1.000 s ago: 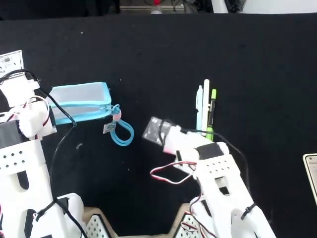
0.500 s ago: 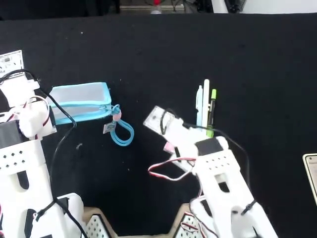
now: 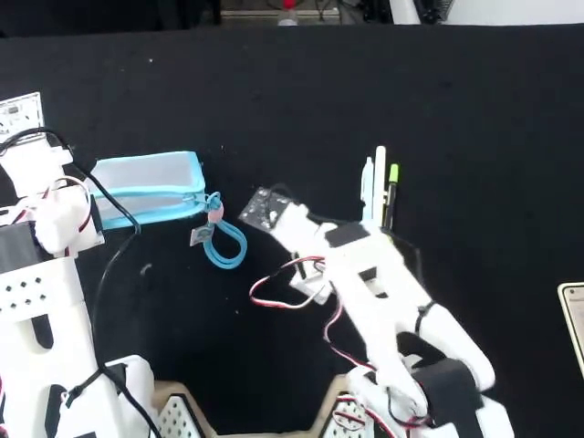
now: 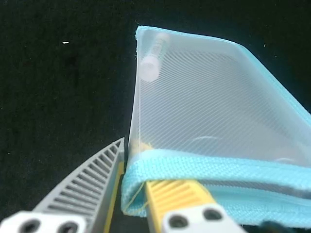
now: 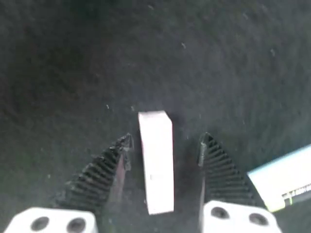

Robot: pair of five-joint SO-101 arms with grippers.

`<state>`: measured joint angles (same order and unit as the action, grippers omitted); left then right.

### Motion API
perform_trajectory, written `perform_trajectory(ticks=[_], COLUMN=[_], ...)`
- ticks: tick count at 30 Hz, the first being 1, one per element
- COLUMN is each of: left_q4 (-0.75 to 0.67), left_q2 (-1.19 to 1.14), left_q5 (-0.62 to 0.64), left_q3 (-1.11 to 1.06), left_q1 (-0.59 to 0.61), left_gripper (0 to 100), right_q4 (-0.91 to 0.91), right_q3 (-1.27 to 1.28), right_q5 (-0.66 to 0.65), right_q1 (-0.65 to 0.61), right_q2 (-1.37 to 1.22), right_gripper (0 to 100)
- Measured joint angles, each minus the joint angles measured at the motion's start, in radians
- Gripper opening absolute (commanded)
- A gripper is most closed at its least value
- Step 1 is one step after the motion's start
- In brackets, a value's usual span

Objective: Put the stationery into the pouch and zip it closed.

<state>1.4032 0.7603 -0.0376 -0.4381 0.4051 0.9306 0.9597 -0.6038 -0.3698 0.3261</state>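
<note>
The mesh pouch (image 3: 146, 187) with light blue trim lies at the left of the black table. My left gripper (image 4: 131, 194) is shut on the pouch (image 4: 209, 111) at its trimmed edge, and a white tube-like item (image 4: 150, 58) lies inside. Its blue zipper loop (image 3: 224, 242) trails toward the middle. A white eraser (image 5: 155, 160) lies on the cloth between the fingers of my open right gripper (image 5: 166, 141), touching neither. The right arm (image 3: 365, 274) stands mid-table, next to three pens (image 3: 379, 187) lying side by side.
A white object with a pale blue edge (image 5: 284, 179) lies close beside one right finger. A phone (image 3: 575, 315) sits at the table's right edge and a white label (image 3: 20, 111) at the far left. Cables hang off both arms.
The right arm has swung its wrist leftward, away from the pens and toward the zipper loop. The left arm and the pouch have kept still.
</note>
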Motion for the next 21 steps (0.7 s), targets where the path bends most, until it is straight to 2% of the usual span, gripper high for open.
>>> perform_trajectory(ticks=[8,10,13,14,15,21], left_q4=[0.0,0.0,0.0,0.0,0.0,0.0], left_q2=[0.0,0.0,0.0,0.0,0.0,0.0], left_q5=[0.0,0.0,0.0,0.0,0.0,0.0], left_q3=[0.0,0.0,0.0,0.0,0.0,0.0], left_q1=[0.0,0.0,0.0,0.0,0.0,0.0], left_gripper=[3,3,3,3,3,3], right_q4=[-0.06,-0.061,-0.074,-0.083,-0.091,-0.057], right_q3=[0.0,-0.003,-0.012,-0.012,-0.012,-0.041], right_q5=[0.002,0.0,-0.011,-0.011,-0.009,0.103], right_q1=[-0.002,0.006,0.009,0.014,0.018,0.032], right_q2=[-0.097,-0.118,-0.132,-0.132,-0.132,-0.035], right_gripper=[20.3,16.9,2.5,0.6,2.8,1.1])
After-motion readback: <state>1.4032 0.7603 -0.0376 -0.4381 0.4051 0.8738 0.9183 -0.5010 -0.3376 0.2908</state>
